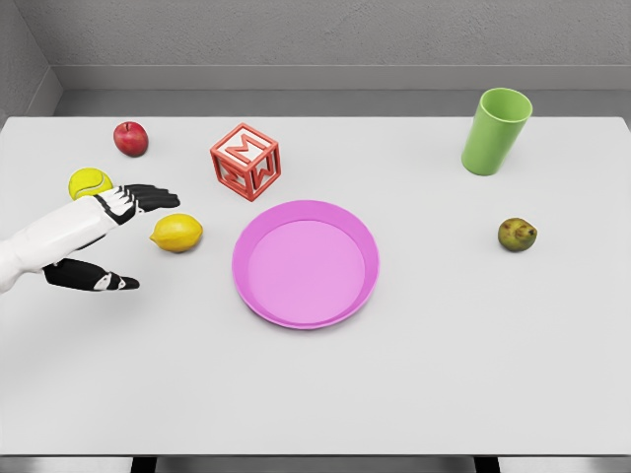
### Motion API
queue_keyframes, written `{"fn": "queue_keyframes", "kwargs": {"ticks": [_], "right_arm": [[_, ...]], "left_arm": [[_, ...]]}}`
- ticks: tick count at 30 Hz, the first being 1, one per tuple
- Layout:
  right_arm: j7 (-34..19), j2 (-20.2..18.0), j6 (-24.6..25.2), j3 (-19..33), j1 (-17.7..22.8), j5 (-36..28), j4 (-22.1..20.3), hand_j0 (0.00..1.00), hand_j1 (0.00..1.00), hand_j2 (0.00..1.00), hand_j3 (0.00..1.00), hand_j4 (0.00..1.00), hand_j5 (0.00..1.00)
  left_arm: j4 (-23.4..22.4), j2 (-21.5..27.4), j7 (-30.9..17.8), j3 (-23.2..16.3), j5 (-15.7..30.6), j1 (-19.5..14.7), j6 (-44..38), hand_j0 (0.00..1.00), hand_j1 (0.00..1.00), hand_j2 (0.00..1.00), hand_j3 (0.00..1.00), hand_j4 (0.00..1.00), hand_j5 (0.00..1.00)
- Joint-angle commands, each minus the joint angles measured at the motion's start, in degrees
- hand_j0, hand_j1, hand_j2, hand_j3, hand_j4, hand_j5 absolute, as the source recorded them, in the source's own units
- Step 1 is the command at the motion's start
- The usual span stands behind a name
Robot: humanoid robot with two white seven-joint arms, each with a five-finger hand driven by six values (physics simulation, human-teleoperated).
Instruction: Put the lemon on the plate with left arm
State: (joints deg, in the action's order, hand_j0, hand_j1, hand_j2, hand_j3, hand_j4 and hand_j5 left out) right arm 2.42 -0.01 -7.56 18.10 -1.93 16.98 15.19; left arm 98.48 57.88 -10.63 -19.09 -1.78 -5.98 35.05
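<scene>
A yellow lemon (177,233) lies on the white table, left of the pink plate (258,287). My left hand (136,236) reaches in from the left edge, its black fingers (148,198) spread above and just left of the lemon and its thumb (94,278) below. The hand is open and holds nothing. A small gap separates the fingertips from the lemon. The plate has nothing on it. The right arm does not show.
A yellow-green tennis ball (89,181) sits just behind the left hand. A red apple (130,138) and a red letter block (245,160) stand farther back. A green cup (496,131) and a brownish pear (517,234) are on the right.
</scene>
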Motion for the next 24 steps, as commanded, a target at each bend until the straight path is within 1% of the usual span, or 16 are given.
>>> {"fn": "queue_keyframes", "kwargs": {"ticks": [1,4,5,7,9,10,11,13,15,16,19,20,21,22,23,24], "right_arm": [[0.2,0.0,0.0,0.5,0.0,0.0,0.0,1.0,1.0,1.0,1.0,1.0,1.0],[0.2,0.0,0.0,-0.1,0.2,0.0,0.0,1.0,1.0,1.0,1.0,1.0,1.0],[0.2,0.0,0.0,0.0,0.2,0.0,0.0,1.0,1.0,1.0,1.0,1.0,1.0],[0.2,0.0,0.0,-0.1,0.2,0.0,0.0,1.0,1.0,1.0,1.0,1.0,1.0],[0.2,0.0,0.0,-0.1,0.2,0.0,0.0,1.0,1.0,1.0,1.0,1.0,1.0],[0.2,0.0,0.0,-0.1,0.2,0.0,0.0,1.0,1.0,1.0,1.0,1.0,1.0],[0.2,0.0,0.0,-0.1,0.2,0.0,0.0,1.0,1.0,1.0,1.0,1.0,1.0],[0.2,0.0,0.0,-0.1,0.2,0.0,0.0,1.0,1.0,1.0,1.0,1.0,1.0],[0.2,0.0,0.0,-0.1,0.2,0.0,0.0,1.0,1.0,1.0,1.0,1.0,1.0],[0.2,0.0,0.0,-0.1,0.2,0.0,0.0,1.0,1.0,1.0,1.0,1.0,1.0],[0.2,0.0,0.0,-0.1,0.2,0.0,0.0,1.0,1.0,1.0,1.0,1.0,1.0],[0.2,0.0,0.0,-0.1,0.2,0.0,0.0,1.0,1.0,1.0,1.0,1.0,1.0],[0.2,0.0,0.0,-0.1,0.2,0.0,0.0,1.0,1.0,1.0,1.0,1.0,1.0],[0.2,0.0,0.0,-0.1,0.2,0.0,0.0,1.0,1.0,1.0,1.0,1.0,1.0],[0.2,0.0,0.0,-0.1,0.2,0.0,0.0,1.0,1.0,1.0,1.0,1.0,1.0],[0.2,0.0,0.0,-0.1,0.2,0.0,0.0,1.0,1.0,1.0,1.0,1.0,1.0]], "left_arm": [[0.0,0.0,0.0,0.1,-0.1,0.0,0.0,1.0,1.0,1.0,1.0,1.0,1.0],[-0.8,0.2,-1.1,0.5,-4.4,-0.3,0.0,1.0,1.0,1.0,1.0,1.0,1.0],[-1.0,0.1,-3.5,1.6,-4.9,0.0,0.0,1.0,1.0,1.0,1.0,1.0,1.0],[-2.7,0.1,-7.6,1.9,-4.9,-0.1,0.0,1.0,1.0,1.0,1.0,1.0,1.0],[-3.6,-0.7,-13.8,1.9,-4.9,-0.3,0.0,1.0,1.0,1.0,1.0,1.0,1.0],[-3.6,-4.0,-18.8,2.8,-4.9,-0.9,0.0,1.0,1.0,1.0,1.0,1.0,1.0],[-3.6,-5.2,-22.6,4.0,-4.7,-0.9,0.0,1.0,1.0,1.0,1.0,1.0,1.0],[-4.1,-4.2,-22.7,3.1,-4.0,-1.1,0.0,1.0,1.0,1.0,1.0,1.0,1.0],[-4.2,-1.2,-22.7,2.7,-1.7,-2.1,0.0,1.0,1.0,1.0,1.0,1.0,1.0],[-4.2,-1.0,-22.7,2.7,-0.9,-5.7,0.0,1.0,1.0,1.0,1.0,1.0,1.0],[-4.2,-1.7,-23.4,2.7,-2.9,-7.0,0.0,1.0,1.0,1.0,1.0,1.0,1.0],[-4.3,-1.8,-23.4,1.3,-3.4,-8.3,0.0,1.0,1.0,1.0,1.0,1.0,1.0],[-4.9,-2.4,-23.4,-2.3,-4.5,-11.9,0.0,1.0,1.0,1.0,1.0,1.0,1.0],[-7.7,-4.9,-23.5,-9.5,-5.2,-17.7,0.0,1.0,1.0,1.0,1.0,1.0,1.0],[-10.4,-6.6,-23.5,-13.5,-5.3,-21.2,0.0,1.0,1.0,1.0,1.0,1.0,1.0],[-12.3,-7.3,-23.5,-14.8,-5.3,-22.0,0.0,1.0,1.0,1.0,1.0,1.0,1.0]]}}
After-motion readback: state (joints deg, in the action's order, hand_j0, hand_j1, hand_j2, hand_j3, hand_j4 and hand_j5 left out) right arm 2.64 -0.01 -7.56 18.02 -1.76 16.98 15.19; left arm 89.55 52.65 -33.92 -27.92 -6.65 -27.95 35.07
